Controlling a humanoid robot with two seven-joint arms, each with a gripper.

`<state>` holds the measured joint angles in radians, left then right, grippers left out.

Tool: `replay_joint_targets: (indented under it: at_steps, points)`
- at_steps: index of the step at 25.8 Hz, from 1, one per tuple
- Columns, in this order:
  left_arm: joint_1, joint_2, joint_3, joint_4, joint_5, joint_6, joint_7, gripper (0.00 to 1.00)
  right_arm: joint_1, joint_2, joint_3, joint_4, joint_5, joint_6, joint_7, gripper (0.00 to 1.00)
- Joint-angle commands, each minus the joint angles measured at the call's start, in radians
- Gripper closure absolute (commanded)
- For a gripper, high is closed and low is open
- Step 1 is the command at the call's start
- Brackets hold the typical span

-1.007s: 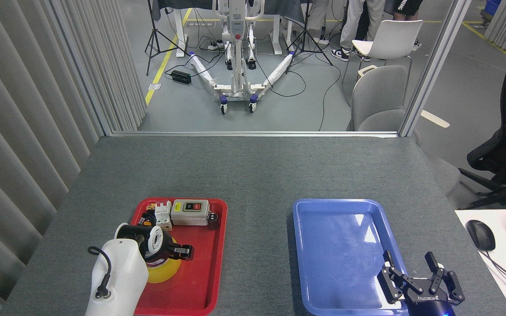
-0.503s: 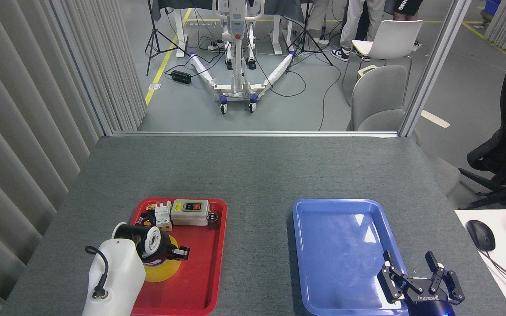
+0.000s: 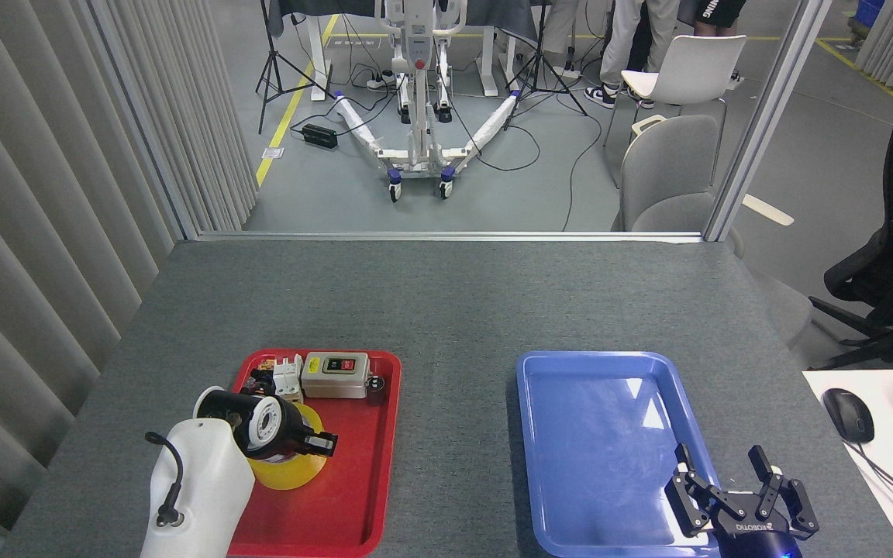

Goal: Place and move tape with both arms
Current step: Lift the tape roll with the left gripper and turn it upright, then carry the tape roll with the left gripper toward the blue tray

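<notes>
I see a grey felt-covered table [image 3: 446,302] filling the lower part of my head view. Two trays lie directly on it, well apart. The red tray [image 3: 353,496] sits toward my left, near the front edge. The blue tray [image 3: 563,496] sits toward my right, level with it, its long sides running away from me. A strip of bare grey surface runs between them.

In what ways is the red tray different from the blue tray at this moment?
The red tray holds switch parts and the yellow tape; the blue tray holds nothing. The left gripper is over the red one, the open right gripper over the blue one's near corner. Both look alike in shape.
</notes>
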<state>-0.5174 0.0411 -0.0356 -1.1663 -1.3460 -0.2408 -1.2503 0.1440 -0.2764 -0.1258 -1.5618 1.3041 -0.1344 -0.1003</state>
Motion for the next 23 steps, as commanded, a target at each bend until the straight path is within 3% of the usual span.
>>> replay_joint_targets:
  at_steps: [1,4,9,14,16,18,21,23]
  points:
    - [0.005,0.000,0.014,-0.007,0.045,-0.009,-0.003,0.85,-0.001,0.000,0.000,0.002,0.001,0.001,0.004,0.00]
    - [0.023,0.002,0.040,-0.019,0.071,0.005,-0.001,0.87,0.002,0.005,0.002,0.000,0.001,0.001,0.004,0.00]
    - [0.069,0.002,0.161,-0.115,0.172,0.006,0.008,1.00,0.002,0.003,0.002,0.000,0.001,-0.001,0.004,0.00]
    - [0.105,0.014,0.249,-0.211,0.307,-0.008,0.042,1.00,0.000,-0.003,0.002,0.002,0.001,-0.001,0.004,0.00]
    - [0.114,0.017,0.287,-0.227,0.438,-0.034,0.052,1.00,0.002,-0.009,0.002,0.003,0.001,-0.002,0.005,0.00]
    - [0.129,0.023,0.326,-0.230,0.656,-0.104,0.045,1.00,0.002,-0.011,0.002,0.012,0.000,0.001,0.004,0.00]
    - [0.140,0.036,0.344,-0.230,0.746,-0.202,0.037,1.00,0.002,-0.033,0.008,0.042,-0.083,-0.004,0.001,0.00]
    - [0.145,0.029,0.375,-0.225,0.818,-0.238,-0.003,1.00,-0.001,-0.109,0.067,0.069,-0.190,-0.017,-0.012,0.00]
